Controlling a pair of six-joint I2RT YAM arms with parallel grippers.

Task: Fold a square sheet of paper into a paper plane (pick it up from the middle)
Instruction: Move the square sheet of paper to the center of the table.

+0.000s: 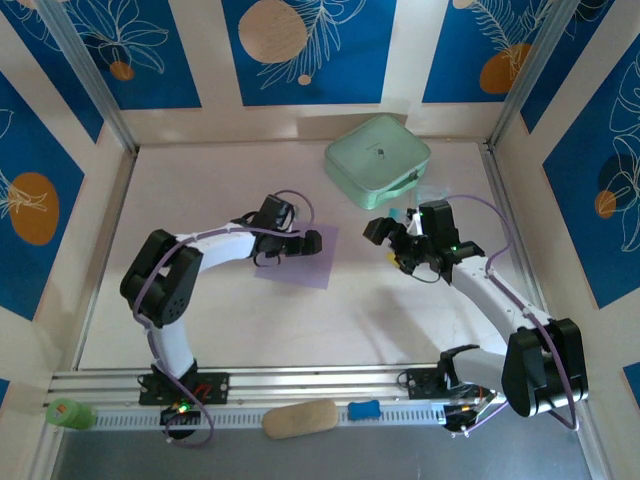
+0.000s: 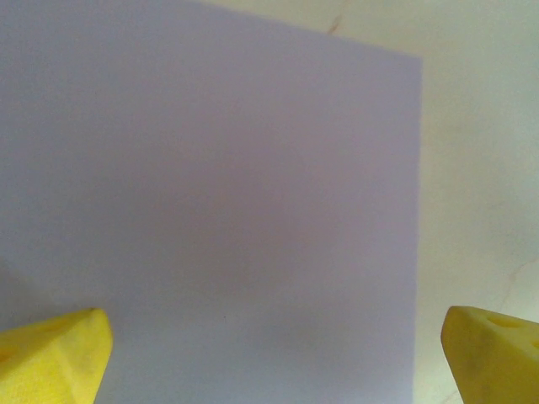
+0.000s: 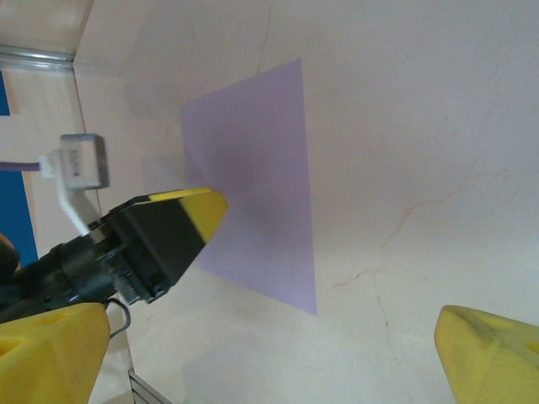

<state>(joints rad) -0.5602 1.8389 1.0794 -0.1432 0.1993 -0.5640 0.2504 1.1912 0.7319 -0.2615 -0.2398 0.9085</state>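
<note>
a mint-green rounded square case (image 1: 377,160) sits at the far side of the pale worktop (image 1: 300,320), near the back wall. on the metal rail (image 1: 320,385) along the near edge lie a tan oblong block (image 1: 299,418), a small blue piece (image 1: 365,409) just beside it, and a green roll (image 1: 70,413) at the left end. blue leaf-patterned panels (image 1: 300,45) line the walls.

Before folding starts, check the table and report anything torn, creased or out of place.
Nothing stands out. The purple paper lies flat and uncreased; the green case sits closed, merely turned at an angle.
</note>
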